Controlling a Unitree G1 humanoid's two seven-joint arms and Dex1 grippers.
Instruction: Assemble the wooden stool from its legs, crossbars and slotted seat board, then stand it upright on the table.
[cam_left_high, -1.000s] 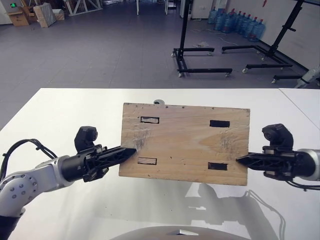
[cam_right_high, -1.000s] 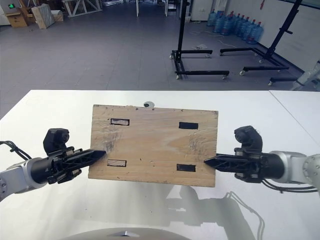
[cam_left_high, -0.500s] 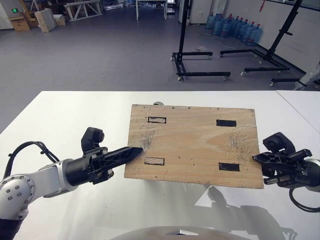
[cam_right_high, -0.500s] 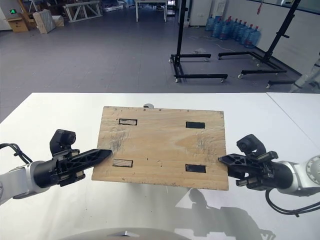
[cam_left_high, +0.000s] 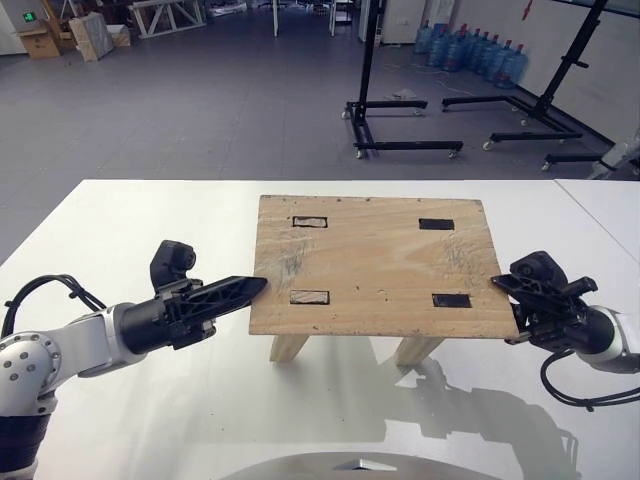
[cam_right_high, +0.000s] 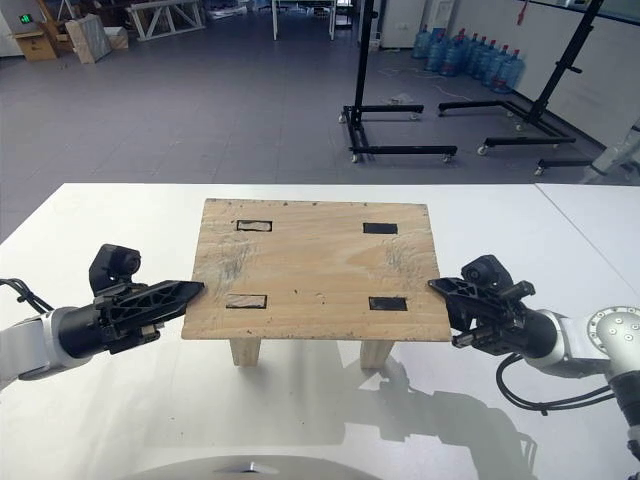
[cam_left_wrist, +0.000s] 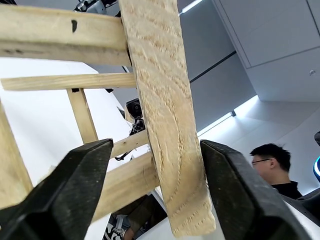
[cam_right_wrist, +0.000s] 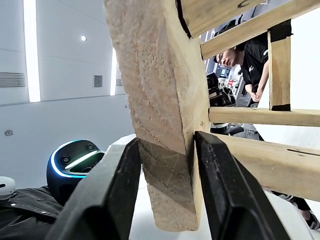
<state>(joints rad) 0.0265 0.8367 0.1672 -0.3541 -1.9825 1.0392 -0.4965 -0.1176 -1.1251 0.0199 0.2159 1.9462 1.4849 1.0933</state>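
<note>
The wooden stool (cam_left_high: 375, 300) stands upright on the white table (cam_left_high: 120, 220), about midway between its left and right sides. Its seat board (cam_left_high: 375, 262) lies flat on top, with four rectangular slots cut through it: two along the far side (cam_left_high: 309, 222) (cam_left_high: 435, 224) and two along the near side (cam_left_high: 309, 297) (cam_left_high: 451, 300). Two legs (cam_left_high: 288, 347) (cam_left_high: 417, 349) show under the near edge, feet on the tabletop. In the left wrist view, the crossbars (cam_left_wrist: 65, 81) run between the legs beneath the board.

The left gripper (cam_left_high: 255, 287) sits at the board's left edge, close to the near corner. Its jaws are parted wider than the board is thick. One of its fingers (cam_left_wrist: 75, 185) stands clear of the wood with a gap showing, while the other lies close against the opposite face – a loose straddle, not a clamp.

The right gripper (cam_left_high: 503, 290) is at the right edge, also toward the near corner. Its fingers (cam_right_wrist: 105, 195) press on both faces of the board, so it is clenched on the wood.

Beyond the table's far edge, the grey floor holds black wheeled stands (cam_left_high: 400, 110), and at the far right there is a cluster of blue water bottles (cam_left_high: 470, 50)
</note>
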